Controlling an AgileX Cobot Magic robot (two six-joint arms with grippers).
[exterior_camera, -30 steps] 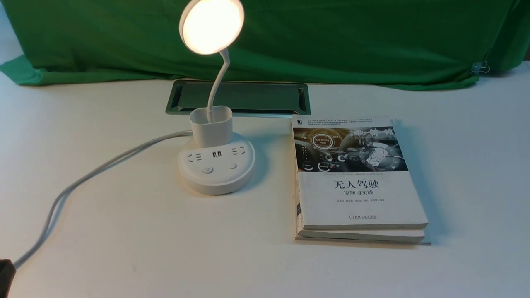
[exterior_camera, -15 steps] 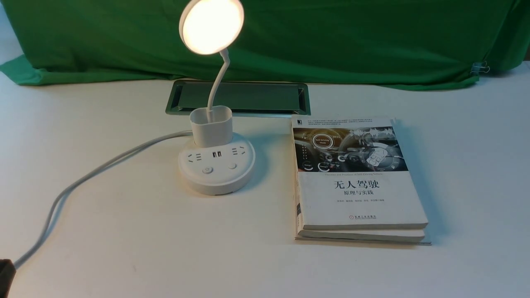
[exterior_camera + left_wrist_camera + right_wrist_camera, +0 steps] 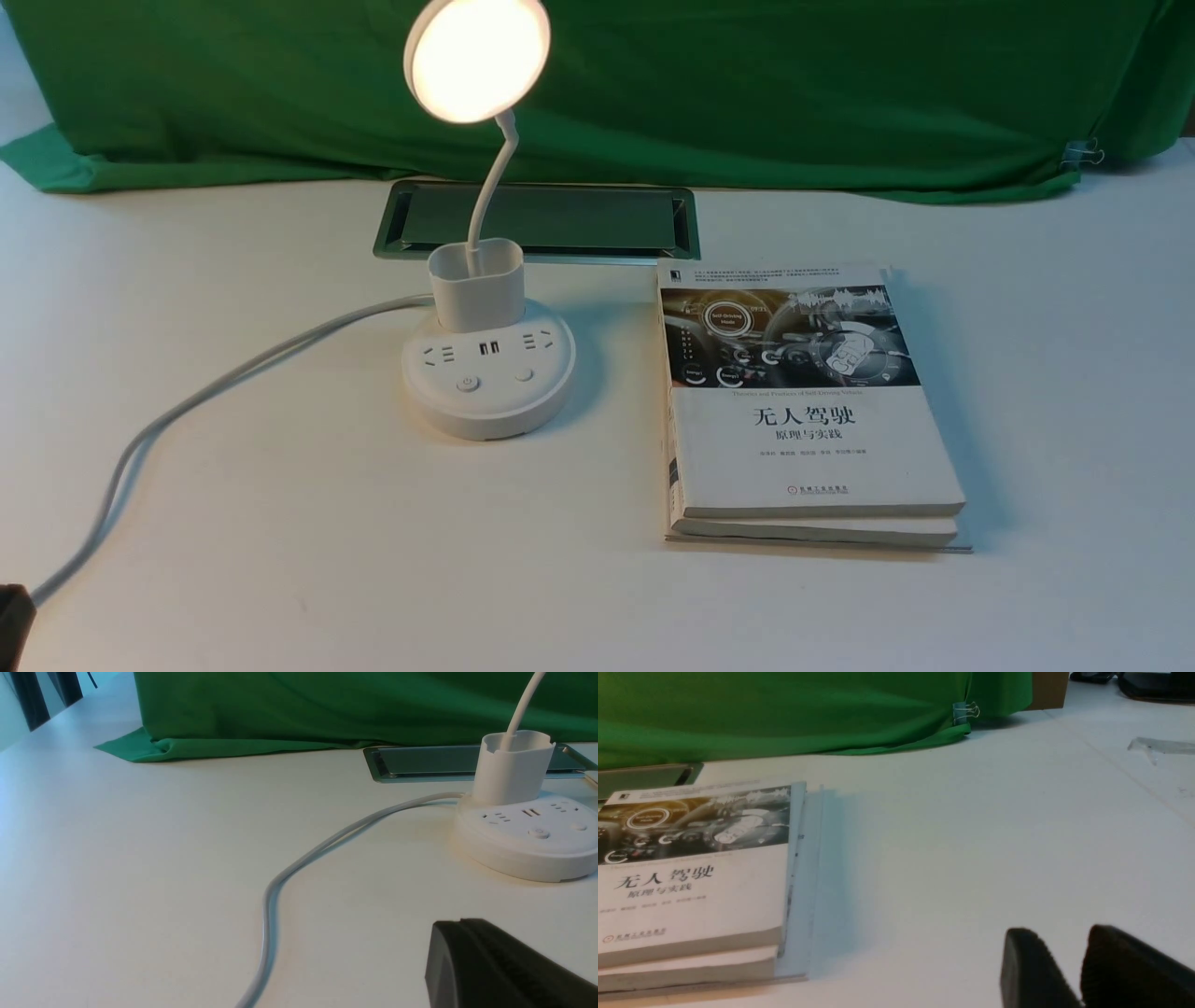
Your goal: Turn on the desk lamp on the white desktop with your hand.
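Note:
The desk lamp stands on the white desktop (image 3: pixel 327 523), left of centre. Its round disc head (image 3: pixel 476 58) glows warm and lit. Its thin neck rises from the cup holder (image 3: pixel 475 280) on the round base (image 3: pixel 488 411), which carries two buttons (image 3: pixel 468 384). The grey cord (image 3: pixel 187 406) runs off to the near left. My left gripper (image 3: pixel 460 924) is shut and empty, well short of the base (image 3: pixel 528 854); only its edge (image 3: pixel 11 616) shows in the front view. My right gripper (image 3: pixel 1062 933) is slightly open and empty over bare desktop, right of the book.
A thick white book (image 3: pixel 803 401) lies on another just right of the lamp; it also shows in the right wrist view (image 3: pixel 691 877). The metal-framed cable slot (image 3: pixel 693 224) sits behind the lamp. Green cloth (image 3: pixel 747 84) covers the back, with a binder clip (image 3: pixel 1083 154).

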